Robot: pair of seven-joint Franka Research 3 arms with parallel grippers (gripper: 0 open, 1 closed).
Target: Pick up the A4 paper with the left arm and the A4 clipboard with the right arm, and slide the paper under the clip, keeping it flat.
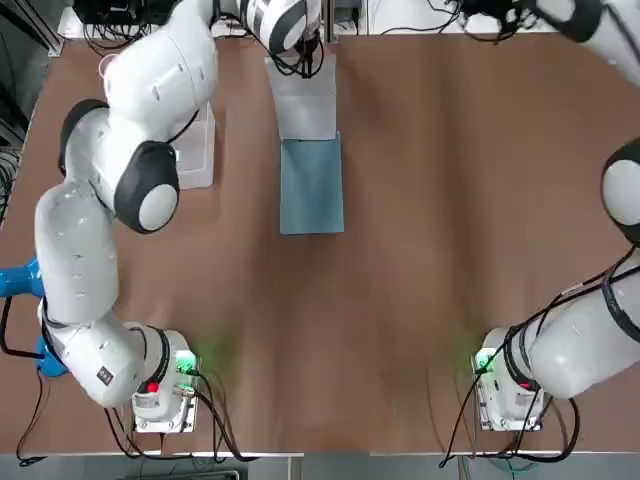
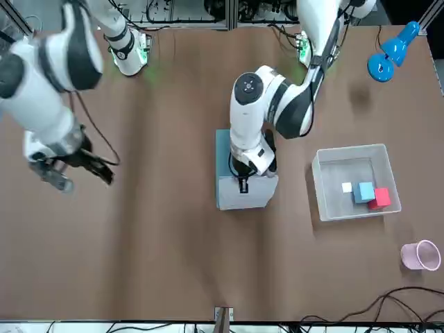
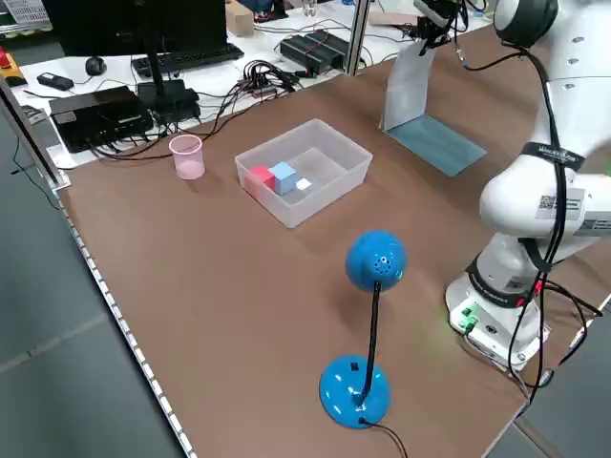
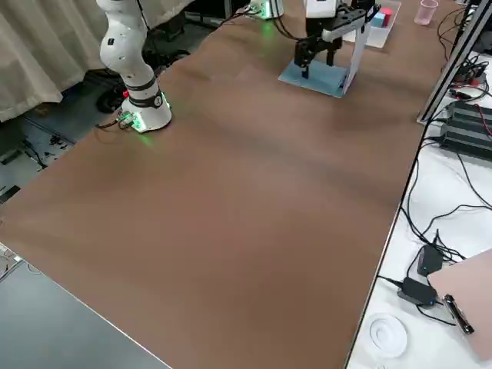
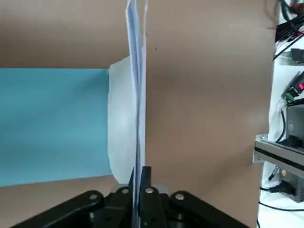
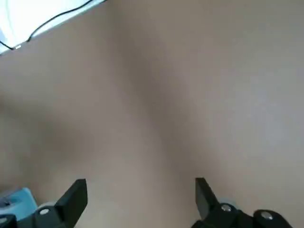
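A4 paper (image 5: 126, 123) bent upright, pinched in left claw (image 5: 140, 183), lower part resting on light-blue clipboard (image 5: 52, 126), clipboard flat on tabletop (image 5: 204, 142). Lift gently, sheet creases easily; let it level out before clip. Right claw (image 6: 141, 190) open, well apart; should steady board's clip end.

Open tabletop (image 1: 420, 180) between left arm (image 1: 150, 180) and right arm (image 1: 590, 320), free to pass; left arm and raised paper (image 2: 248, 192) block over clipboard (image 1: 312, 190); plastic bin (image 2: 355, 182) obstructs beside them
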